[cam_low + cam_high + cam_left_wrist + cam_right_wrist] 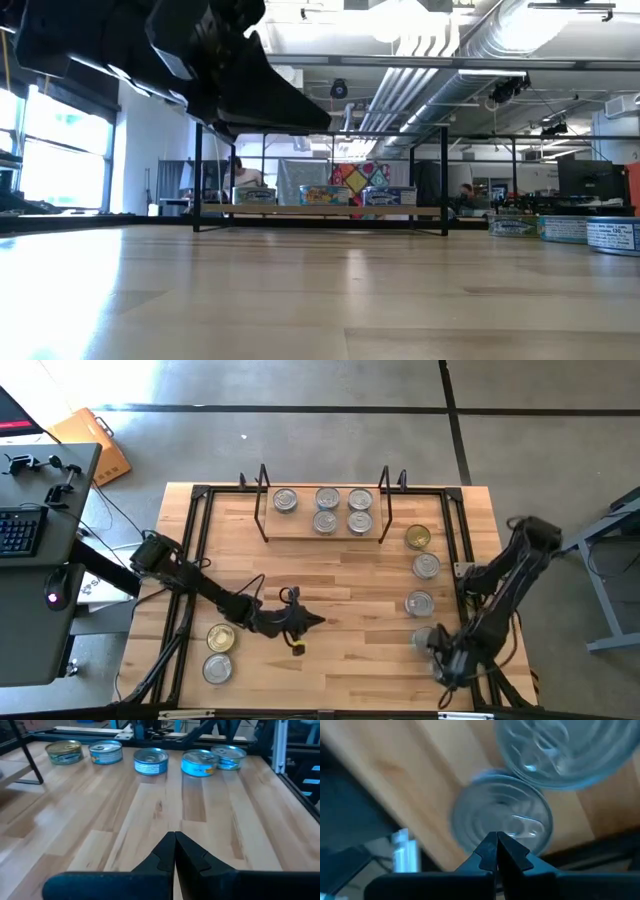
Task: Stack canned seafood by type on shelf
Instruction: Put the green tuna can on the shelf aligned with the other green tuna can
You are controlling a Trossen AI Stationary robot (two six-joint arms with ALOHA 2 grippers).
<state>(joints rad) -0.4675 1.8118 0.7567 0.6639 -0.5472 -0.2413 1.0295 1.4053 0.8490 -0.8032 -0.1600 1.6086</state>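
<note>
Left gripper (318, 621) closed; 5 tins (326, 510) on shelf (300, 538).

Wood table (330, 590), shelf (325, 536) holding five tins (327, 522), others scattered.

No lettering could be read anywhere. The tins (150, 761) along the table's right side carried blue and white printed wrappers, but their print was too small to make out.
</note>
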